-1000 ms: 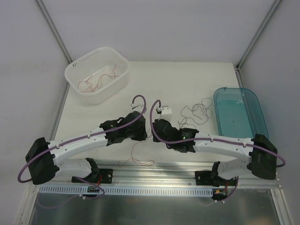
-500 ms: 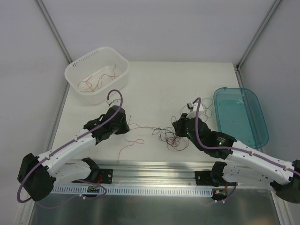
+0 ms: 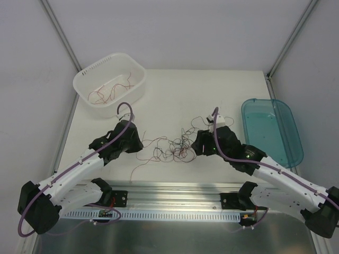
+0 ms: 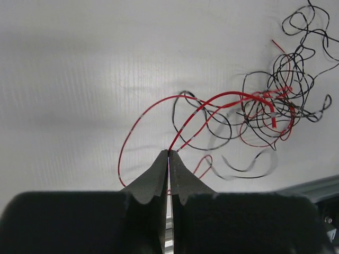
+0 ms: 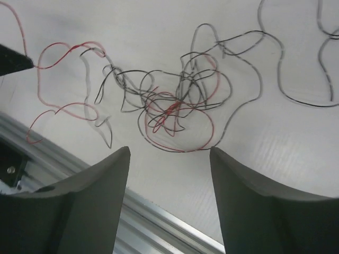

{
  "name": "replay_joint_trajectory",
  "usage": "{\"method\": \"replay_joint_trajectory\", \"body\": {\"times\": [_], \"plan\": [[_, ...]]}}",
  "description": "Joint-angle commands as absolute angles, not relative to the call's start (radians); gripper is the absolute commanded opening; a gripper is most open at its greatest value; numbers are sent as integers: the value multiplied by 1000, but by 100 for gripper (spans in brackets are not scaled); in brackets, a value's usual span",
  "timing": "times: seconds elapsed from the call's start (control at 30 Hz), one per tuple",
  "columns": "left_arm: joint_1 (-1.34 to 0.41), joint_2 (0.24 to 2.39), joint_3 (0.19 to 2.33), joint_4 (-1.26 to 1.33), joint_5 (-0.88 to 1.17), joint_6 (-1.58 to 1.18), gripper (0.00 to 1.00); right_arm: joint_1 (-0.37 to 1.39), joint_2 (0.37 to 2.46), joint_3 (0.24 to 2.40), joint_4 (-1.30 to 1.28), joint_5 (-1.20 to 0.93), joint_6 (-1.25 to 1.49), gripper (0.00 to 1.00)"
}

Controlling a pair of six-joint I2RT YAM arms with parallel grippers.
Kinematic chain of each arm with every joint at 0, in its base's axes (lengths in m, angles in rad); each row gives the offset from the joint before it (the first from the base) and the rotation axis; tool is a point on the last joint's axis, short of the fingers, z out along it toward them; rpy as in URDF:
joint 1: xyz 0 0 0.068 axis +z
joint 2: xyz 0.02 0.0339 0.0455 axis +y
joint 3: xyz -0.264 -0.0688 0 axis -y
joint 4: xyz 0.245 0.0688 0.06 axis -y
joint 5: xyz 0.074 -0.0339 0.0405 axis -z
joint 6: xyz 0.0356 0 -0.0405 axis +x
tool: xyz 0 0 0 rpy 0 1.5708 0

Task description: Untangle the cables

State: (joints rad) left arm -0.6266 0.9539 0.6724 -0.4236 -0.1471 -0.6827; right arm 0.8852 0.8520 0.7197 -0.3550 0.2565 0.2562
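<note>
The cables [image 3: 177, 148] lie as a loose knot of thin red and black wires on the white table between my two arms. My left gripper [image 3: 141, 145] is shut on a red cable [image 4: 212, 103] that arcs from its fingertips [image 4: 169, 153] into the knot [image 4: 278, 103]. To the right of the knot, my right gripper [image 3: 196, 148] stands open. In the right wrist view its fingers [image 5: 119, 159] are wide apart above the table, with the knot [image 5: 175, 108] just ahead and nothing between them.
A white basket [image 3: 85, 84] at the back left holds several red wires [image 3: 108, 94]. A teal tray [image 3: 288, 114] sits at the right edge. More black wire [image 3: 188, 128] loops behind the knot. An aluminium rail [image 3: 175, 189] runs along the near table edge.
My right gripper has opened and let go of the cables, which now lie slack on the table. Both arms swung apart earlier; the left still holds its red cable.
</note>
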Motion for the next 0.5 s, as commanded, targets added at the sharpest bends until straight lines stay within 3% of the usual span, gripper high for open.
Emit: {"method": "replay_joint_trajectory", "body": {"times": [0.0, 0.1, 0.23, 0.47], "plan": [[-618, 950, 710, -420, -42, -641, 0, 891, 917, 767, -226, 9, 170, 67], [-620, 940, 707, -414, -8, -627, 0, 897, 963, 791, -210, -34, 150, 74], [-618, 901, 696, -408, 28, -595, 0, 884, 997, 831, -255, 28, 95, 74], [-620, 881, 698, -408, 49, -581, 0, 870, 1161, 890, -212, -208, 12, 76]]}}
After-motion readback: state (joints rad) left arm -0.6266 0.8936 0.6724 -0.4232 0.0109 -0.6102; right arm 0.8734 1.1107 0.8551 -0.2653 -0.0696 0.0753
